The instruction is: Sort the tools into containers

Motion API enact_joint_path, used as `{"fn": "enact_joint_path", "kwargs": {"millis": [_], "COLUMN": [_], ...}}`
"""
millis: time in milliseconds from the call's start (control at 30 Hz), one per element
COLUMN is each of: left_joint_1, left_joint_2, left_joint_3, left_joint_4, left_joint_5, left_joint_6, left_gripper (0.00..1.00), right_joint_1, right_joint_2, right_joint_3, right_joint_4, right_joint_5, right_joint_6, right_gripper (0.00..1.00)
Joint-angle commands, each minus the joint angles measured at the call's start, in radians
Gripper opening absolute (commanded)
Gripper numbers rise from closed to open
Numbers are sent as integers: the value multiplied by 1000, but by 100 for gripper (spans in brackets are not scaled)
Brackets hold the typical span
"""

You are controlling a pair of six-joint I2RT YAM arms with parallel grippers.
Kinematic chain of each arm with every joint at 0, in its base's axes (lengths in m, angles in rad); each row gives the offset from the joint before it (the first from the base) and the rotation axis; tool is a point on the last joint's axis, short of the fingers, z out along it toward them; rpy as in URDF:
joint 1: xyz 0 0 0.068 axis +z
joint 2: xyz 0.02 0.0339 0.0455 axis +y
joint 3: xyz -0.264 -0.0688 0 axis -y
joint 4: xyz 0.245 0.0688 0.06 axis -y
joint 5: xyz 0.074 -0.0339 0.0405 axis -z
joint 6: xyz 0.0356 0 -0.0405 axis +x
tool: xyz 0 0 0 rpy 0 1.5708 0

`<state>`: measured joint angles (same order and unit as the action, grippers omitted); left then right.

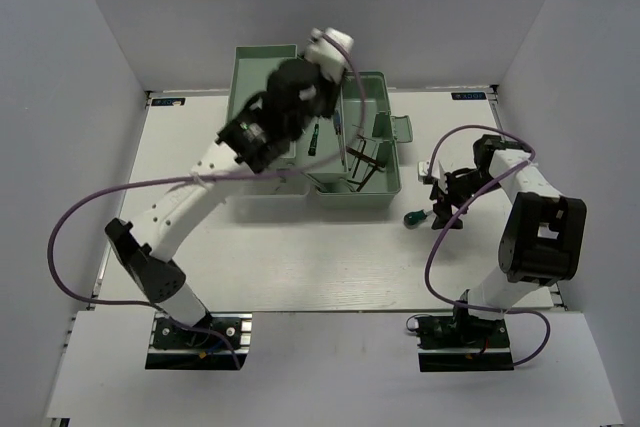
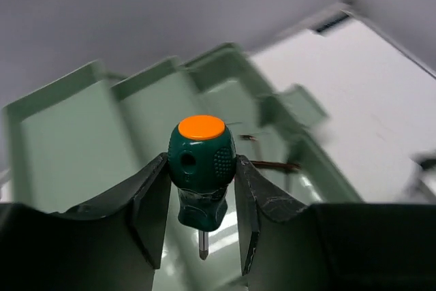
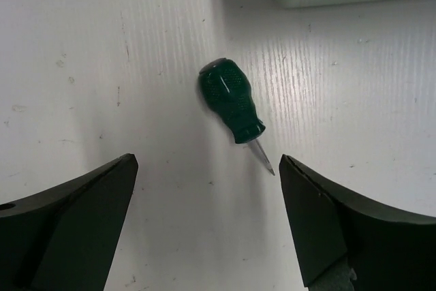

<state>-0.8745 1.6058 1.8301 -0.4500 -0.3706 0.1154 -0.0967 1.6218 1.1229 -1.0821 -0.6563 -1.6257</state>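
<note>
**Desk:** Left wrist view: what has the left tool (image 2: pixel 202 199) got?

**Photographer:** It is clamped on a stubby screwdriver (image 2: pixel 201 161) with a green handle, orange cap up and bit pointing down. The screwdriver hangs above a compartment of the pale green toolbox (image 2: pixel 68 148). The background is blurred. A thin dark streak in the box to the right is too soft to name.

**Desk:** And the right wrist view?

**Photographer:** The right tool (image 3: pixel 208 161) stands wide open and holds nothing. A second screwdriver (image 3: pixel 230 109) lies flat on the white surface (image 3: pixel 102 52) between its fingers (image 3: pixel 75 216), touching neither. It is green-handled too, with its bit angled toward the lower right. The frame's top edge cuts off all but a strip of the toolbox wall.

**Desk:** What does the top view add?

**Photographer:** The toolbox sits opened out at the far middle of the surface. The left arm (image 1: pixel 190 197) reaches across it and covers much of its centre. The left tool and the stubby screwdriver are lost in the dark bulk of the wrist. Thin dark pieces (image 1: pixel 365 162) lie in the uncovered right-hand tray, too small to identify. The second screwdriver lies just off the box's near right corner, beside the right tool. How that tool's fingers stand cannot be read from this height.
</note>
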Motion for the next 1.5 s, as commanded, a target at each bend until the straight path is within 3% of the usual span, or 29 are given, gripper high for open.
{"fn": "enact_joint_path", "kwargs": {"millis": [0, 133, 400, 467, 500, 633, 833, 867, 1033, 1100, 1167, 1200, 1267, 1300, 1400, 1467], "left_joint_1": [194, 350, 480, 491, 491, 500, 509, 509, 509, 520, 531, 531, 566, 578, 634, 687], "left_joint_2": [61, 104, 141, 163, 163, 175, 126, 115, -10, -102, -170, -203, -289, -312, -391, -444], "left_joint_3": [61, 93, 31, 31, 31, 31, 92, 107, 68, 23, -73, -109, -221, -256, -427, -494], "left_joint_4": [-139, -197, -211, -200, -213, -222, -245, -245, -300, -316, -325, -325, -334, -334, -334, -323], "left_joint_5": [-94, 7, 176, 209, 210, 222, 191, 180, 110, 53, 26, -5, -5, -5, 45, 65], "left_joint_6": [-158, -269, -335, -335, -344, -344, -344, -344, -333, -333, -345, -365, -394, -411, -496, -560], "left_gripper": [0, 0, 2, 13, 28, 60, 75, 75, 77, 77, 75, 73, 66, 62, 62, 62], "right_joint_1": [3, 3, 29, 34, 37, 45, 77, 92, 141, 158, 164, 166, 154, 144, 108, 58], "right_joint_2": [3, 9, 47, 61, 64, 95, 98, 95, 119, 135, 138, 138, 131, 113, 54, 29], "right_joint_3": [32, 19, 14, 21, 29, 46, -23, -46, -83, -104, -112, -106, -94, -92, -72, -17], "right_joint_4": [-29, -24, 13, 25, 25, -2, 91, 178, 292, 321, 340, 332, 286, 268, 121, -136], "right_joint_5": [-36, -57, -95, -91, -80, -63, -17, -9, 55, 90, 109, 110, 121, 126, 124, 66], "right_joint_6": [-88, -123, -188, -183, -184, -226, -231, -185, -142, -131, -117, -112, -111, -115, -192, -310], "right_gripper": [91, 91, 88, 88, 88, 87, 87, 85, 83, 75, 60, 35, 7, 0, 0, 0]}}
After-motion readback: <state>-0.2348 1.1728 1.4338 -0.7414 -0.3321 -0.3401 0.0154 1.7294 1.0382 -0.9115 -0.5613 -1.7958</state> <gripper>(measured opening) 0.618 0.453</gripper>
